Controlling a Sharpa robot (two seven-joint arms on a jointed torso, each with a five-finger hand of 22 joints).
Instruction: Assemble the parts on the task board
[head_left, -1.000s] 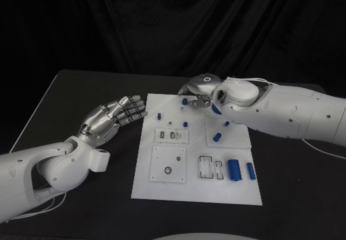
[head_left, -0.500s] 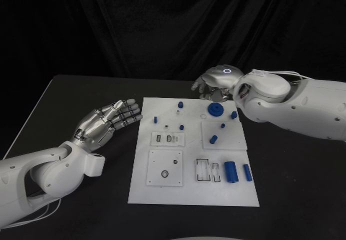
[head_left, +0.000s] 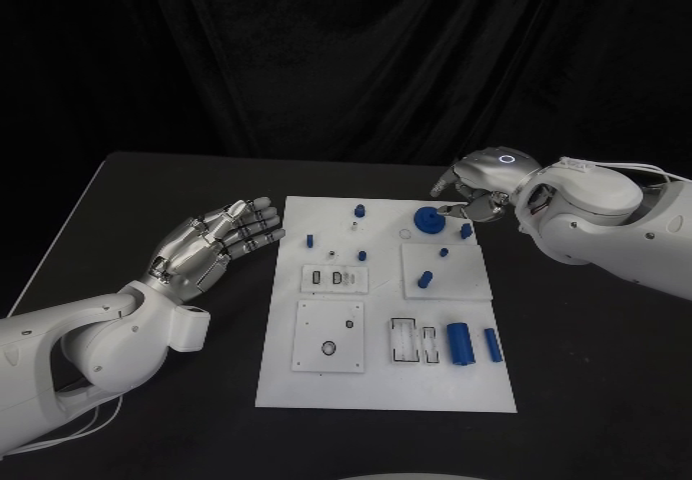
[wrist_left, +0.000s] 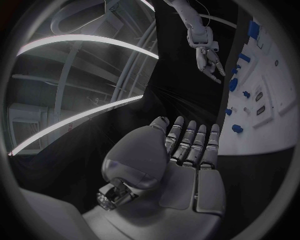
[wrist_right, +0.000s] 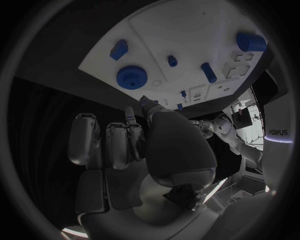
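The white task board (head_left: 325, 385) lies in the middle of the table. A blue gear (head_left: 428, 218) sits near its far right corner, also seen as the gear (wrist_right: 132, 77) just beyond my fingers. My right hand (head_left: 470, 192) hovers beside that corner, fingers loosely bent toward the gear, holding nothing. Small blue pegs (head_left: 359, 211) stand on the far half of the board. A large blue cylinder (head_left: 462, 342) and a thinner one (head_left: 493, 344) lie near the front right. My left hand (head_left: 216, 240) floats left of the board, flat, with its fingers spread and empty.
Rectangular white insert plates (head_left: 335, 335) with slots and holes sit on the near half of the board. Black table surface (head_left: 159, 190) surrounds the board on all sides. The left wrist view shows my right hand (wrist_left: 205, 50) above the board's edge (wrist_left: 275, 107).
My right hand has drawn back to the right, off the far part of the board, leaving the blue gear uncovered on it. My left hand has stayed put.
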